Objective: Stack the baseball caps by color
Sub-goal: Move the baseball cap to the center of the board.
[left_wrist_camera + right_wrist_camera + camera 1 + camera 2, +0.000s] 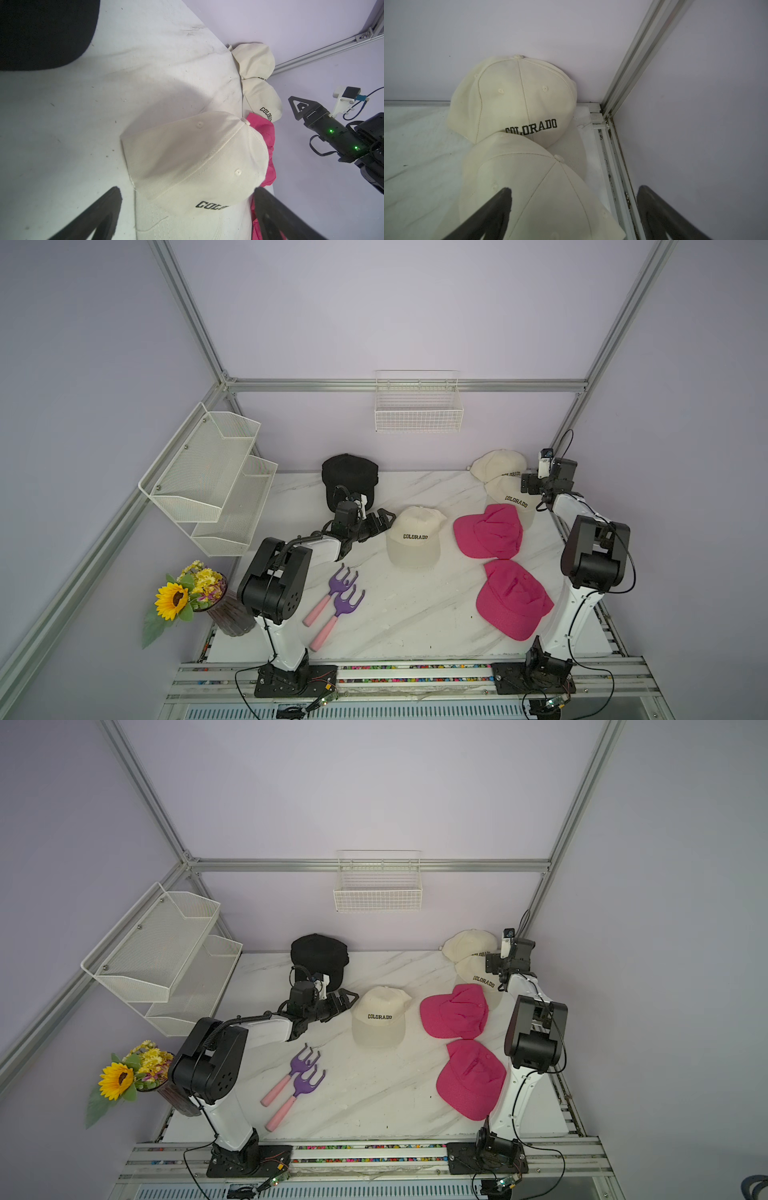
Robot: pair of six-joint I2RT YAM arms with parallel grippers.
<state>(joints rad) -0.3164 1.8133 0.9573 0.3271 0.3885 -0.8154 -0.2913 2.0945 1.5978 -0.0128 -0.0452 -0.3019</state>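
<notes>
Two matching robot arms, left arm and right arm, white and black.
Glossy white link shells join boxy black motor housings; thin black cables loop alongside. Black base plates carry small screws. Fingers are black open triangles. Two green lights glow on the right wrist, by a white camera bracket.

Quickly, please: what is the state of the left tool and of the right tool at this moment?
Left tool: open, holding nothing; it points at a cream cap.
Right tool: open, holding nothing.
</notes>
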